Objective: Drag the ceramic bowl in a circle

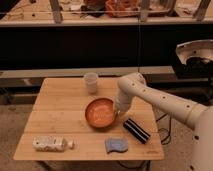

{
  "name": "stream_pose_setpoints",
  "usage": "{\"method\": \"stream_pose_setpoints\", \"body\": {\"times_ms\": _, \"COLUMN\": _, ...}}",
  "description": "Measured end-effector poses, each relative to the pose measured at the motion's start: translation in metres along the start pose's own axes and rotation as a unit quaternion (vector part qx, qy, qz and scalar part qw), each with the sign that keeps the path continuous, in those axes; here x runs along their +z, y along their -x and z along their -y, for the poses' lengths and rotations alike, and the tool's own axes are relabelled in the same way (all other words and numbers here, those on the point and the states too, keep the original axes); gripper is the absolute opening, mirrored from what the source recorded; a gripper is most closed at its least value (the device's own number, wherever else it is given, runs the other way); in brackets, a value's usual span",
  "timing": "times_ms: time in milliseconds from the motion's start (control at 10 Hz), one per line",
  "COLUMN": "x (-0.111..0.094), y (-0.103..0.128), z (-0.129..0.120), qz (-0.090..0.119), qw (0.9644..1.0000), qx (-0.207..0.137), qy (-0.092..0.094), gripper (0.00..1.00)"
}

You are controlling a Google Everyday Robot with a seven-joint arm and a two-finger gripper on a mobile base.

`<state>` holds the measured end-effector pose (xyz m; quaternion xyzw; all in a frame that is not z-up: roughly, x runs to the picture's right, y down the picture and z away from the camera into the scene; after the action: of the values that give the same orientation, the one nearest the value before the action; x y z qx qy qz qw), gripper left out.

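Note:
The ceramic bowl (101, 113) is a round, shallow, glossy orange bowl with a paler inside, held a little tilted over the middle of the wooden table (55, 120). My gripper (118, 108) comes down from the white arm (150, 95) and sits at the bowl's right rim, holding it. The arm reaches in from the right side of the view.
A small whitish cup (91, 82) stands behind the bowl toward the table's back. A black striped object (136, 130) lies just right of the bowl. A blue sponge (116, 145) lies near the front edge. A white plastic bottle (51, 144) lies at the front left.

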<state>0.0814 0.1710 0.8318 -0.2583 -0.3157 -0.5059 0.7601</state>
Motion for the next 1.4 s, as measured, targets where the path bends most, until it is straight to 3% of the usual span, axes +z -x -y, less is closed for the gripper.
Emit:
{"method": "stream_pose_setpoints", "body": {"times_ms": 300, "x": -0.001, "y": 0.012, "z": -0.003, "qz": -0.002, "qw": 0.9998, "qx": -0.018, "qy": 0.003, "gripper": 0.0}}
{"method": "stream_pose_setpoints", "body": {"times_ms": 600, "x": 0.011, "y": 0.034, "z": 0.041, "qz": 0.002, "qw": 0.9983, "qx": -0.058, "qy": 0.007, "gripper": 0.0}}
{"method": "stream_pose_setpoints", "body": {"times_ms": 1000, "x": 0.027, "y": 0.07, "z": 0.131, "qz": 0.003, "qw": 0.9917, "qx": -0.127, "qy": 0.015, "gripper": 0.0}}
{"method": "stream_pose_setpoints", "body": {"times_ms": 1200, "x": 0.028, "y": 0.074, "z": 0.164, "qz": 0.0, "qw": 0.9875, "qx": -0.157, "qy": 0.015, "gripper": 0.0}}
{"method": "stream_pose_setpoints", "body": {"times_ms": 1400, "x": 0.026, "y": 0.064, "z": 0.177, "qz": 0.001, "qw": 0.9874, "qx": -0.158, "qy": 0.013, "gripper": 0.0}}
